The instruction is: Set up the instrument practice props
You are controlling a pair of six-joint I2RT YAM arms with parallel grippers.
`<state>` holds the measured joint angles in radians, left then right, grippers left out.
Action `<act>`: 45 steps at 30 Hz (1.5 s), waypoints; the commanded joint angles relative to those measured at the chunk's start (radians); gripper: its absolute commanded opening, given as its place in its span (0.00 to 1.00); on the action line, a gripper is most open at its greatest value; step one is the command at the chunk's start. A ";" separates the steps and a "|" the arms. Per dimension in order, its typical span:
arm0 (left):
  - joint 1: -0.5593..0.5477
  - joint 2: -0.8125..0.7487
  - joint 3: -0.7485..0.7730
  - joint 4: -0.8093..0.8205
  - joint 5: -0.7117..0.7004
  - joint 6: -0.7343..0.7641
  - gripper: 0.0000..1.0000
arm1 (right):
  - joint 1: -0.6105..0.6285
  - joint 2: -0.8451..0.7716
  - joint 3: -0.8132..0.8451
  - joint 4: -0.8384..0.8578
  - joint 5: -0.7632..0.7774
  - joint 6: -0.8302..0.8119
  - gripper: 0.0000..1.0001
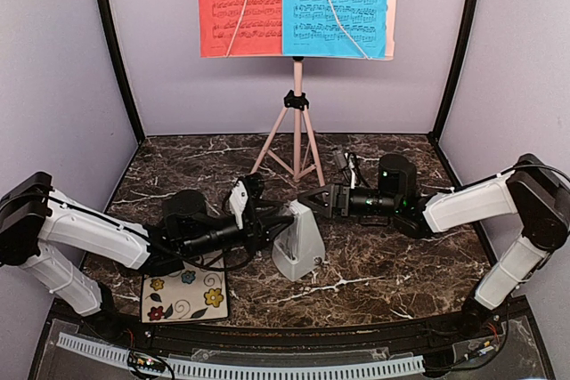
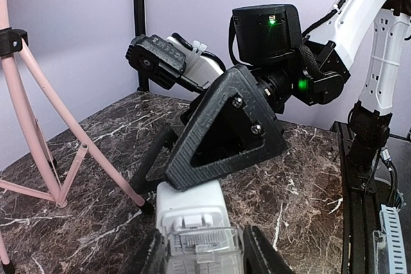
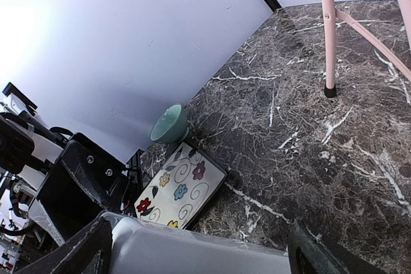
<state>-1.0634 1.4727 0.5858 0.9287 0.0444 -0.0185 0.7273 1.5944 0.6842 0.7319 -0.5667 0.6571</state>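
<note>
Metronome [image 1: 298, 242] white pyramid, smooth plastic; table [image 1: 401, 264] dark veined marble.

The left wrist view's lower edge cuts off the metronome [image 2: 190, 208].

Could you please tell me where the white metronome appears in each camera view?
Top external: the white metronome sits just below picture centre.
Left wrist: bottom centre, partly cut off.
Right wrist: along the bottom edge, only its pale side showing.
Shared landmark: the pink music stand, by its legs.
</note>
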 commanded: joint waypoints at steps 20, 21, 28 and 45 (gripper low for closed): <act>0.249 -0.282 0.014 -0.427 -0.208 -0.061 0.14 | -0.022 0.068 -0.037 -0.284 0.095 -0.093 0.94; 0.281 -0.279 0.029 -0.476 -0.212 -0.073 0.14 | -0.022 0.069 -0.037 -0.284 0.096 -0.093 0.95; 0.492 -0.181 0.189 -0.765 -0.190 -0.139 0.16 | -0.018 0.073 -0.032 -0.284 0.092 -0.091 0.95; 0.771 0.385 0.751 -1.259 0.004 -0.066 0.17 | 0.001 0.065 0.010 -0.322 0.082 -0.114 0.97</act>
<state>-0.3107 1.7630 1.2346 -0.1978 -0.0013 -0.1318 0.7265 1.5944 0.7261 0.6647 -0.5648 0.6128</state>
